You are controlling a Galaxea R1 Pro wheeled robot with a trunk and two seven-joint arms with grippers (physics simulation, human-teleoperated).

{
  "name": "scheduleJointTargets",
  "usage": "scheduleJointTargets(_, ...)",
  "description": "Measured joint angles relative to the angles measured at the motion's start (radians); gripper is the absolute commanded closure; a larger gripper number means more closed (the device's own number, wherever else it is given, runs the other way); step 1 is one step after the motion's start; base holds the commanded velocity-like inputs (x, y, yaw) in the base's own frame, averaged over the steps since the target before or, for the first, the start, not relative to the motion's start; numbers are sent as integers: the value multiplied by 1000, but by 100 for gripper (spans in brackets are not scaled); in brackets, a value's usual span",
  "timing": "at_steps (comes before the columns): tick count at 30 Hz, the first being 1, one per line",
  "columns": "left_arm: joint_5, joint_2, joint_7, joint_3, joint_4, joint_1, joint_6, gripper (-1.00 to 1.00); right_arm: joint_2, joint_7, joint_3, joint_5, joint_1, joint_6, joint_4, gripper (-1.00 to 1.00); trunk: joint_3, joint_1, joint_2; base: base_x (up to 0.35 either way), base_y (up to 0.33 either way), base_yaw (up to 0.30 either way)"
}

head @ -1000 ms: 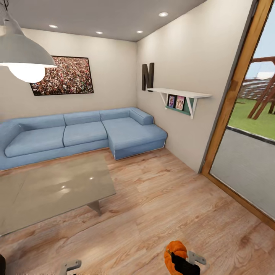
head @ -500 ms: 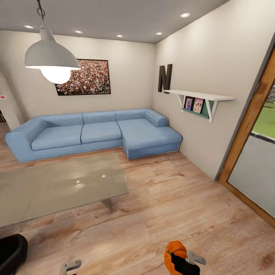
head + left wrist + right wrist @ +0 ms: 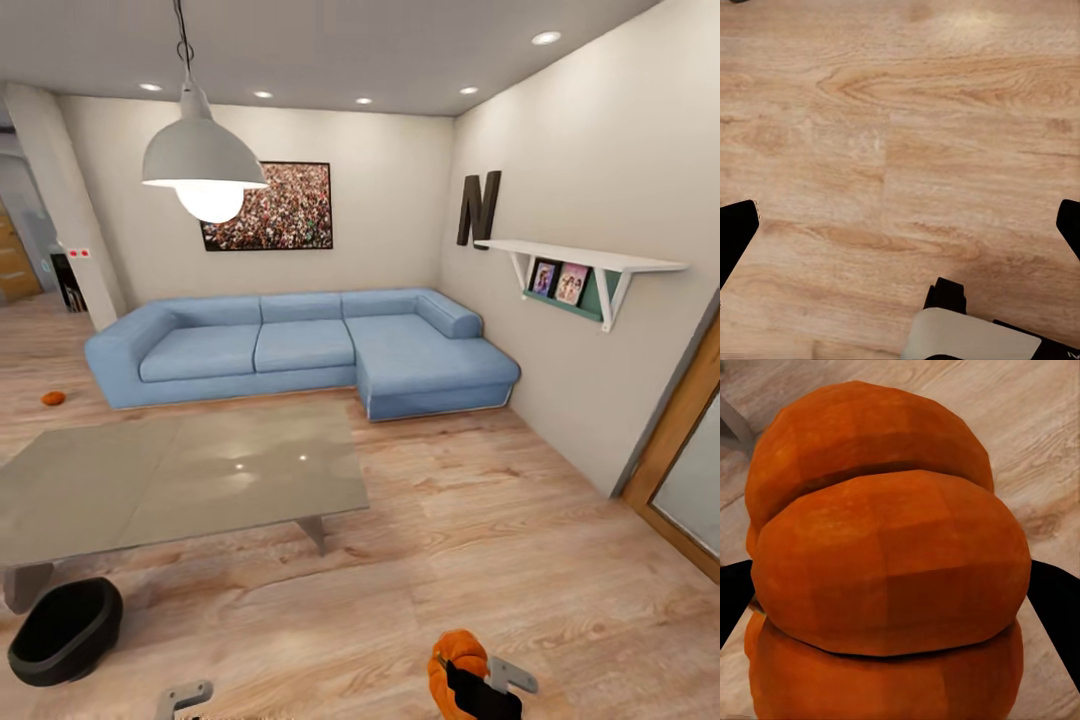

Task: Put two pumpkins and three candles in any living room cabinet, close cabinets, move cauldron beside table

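Note:
My right gripper point(image 3: 482, 690) is shut on an orange ribbed pumpkin point(image 3: 458, 668) low over the wood floor; in the right wrist view that pumpkin point(image 3: 889, 570) bulges between the two dark fingers. A second pumpkin point(image 3: 53, 398) lies on the floor far off, left of the sofa. The black cauldron point(image 3: 65, 630) sits on the floor beside the near left leg of the grey low table point(image 3: 180, 480). My left gripper point(image 3: 900, 232) hangs open over bare floorboards, holding nothing. The candles and the cabinet are out of view.
A blue corner sofa point(image 3: 300, 345) runs along the back wall behind the table. A pendant lamp point(image 3: 203, 165) hangs over the table. A white wall shelf point(image 3: 585, 262) and a wood-framed glass door point(image 3: 685, 470) are on the right, with open floor point(image 3: 480, 530) before them.
The whole view has swung left as the camera turned, bringing the cauldron and then the far pumpkin into sight. Both grippers hold the same pose, the right still gripping its pumpkin.

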Motion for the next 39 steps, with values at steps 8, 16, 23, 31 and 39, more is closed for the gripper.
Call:
scheduleJointTargets(8,0,0,0,0,1,0,0,-100,0,0,0,0,0,0,0,100,5,0,0,0,0,266)
scheduleJointTargets(16,0,0,0,0,1,0,0,-100,0,0,1,0,0,0,0,100,10,0,0,0,0,266)
scheduleJointTargets(23,0,0,0,0,1,0,0,-100,0,1,2,0,0,0,0,100,15,0,0,0,0,265)
scheduleJointTargets(31,0,-1,0,0,1,0,0,-100,0,1,2,1,0,0,0,100,20,0,0,0,0,266)
scheduleJointTargets(39,0,0,0,0,2,0,0,-100,0,1,1,1,1,0,0,100,26,0,0,0,0,265)
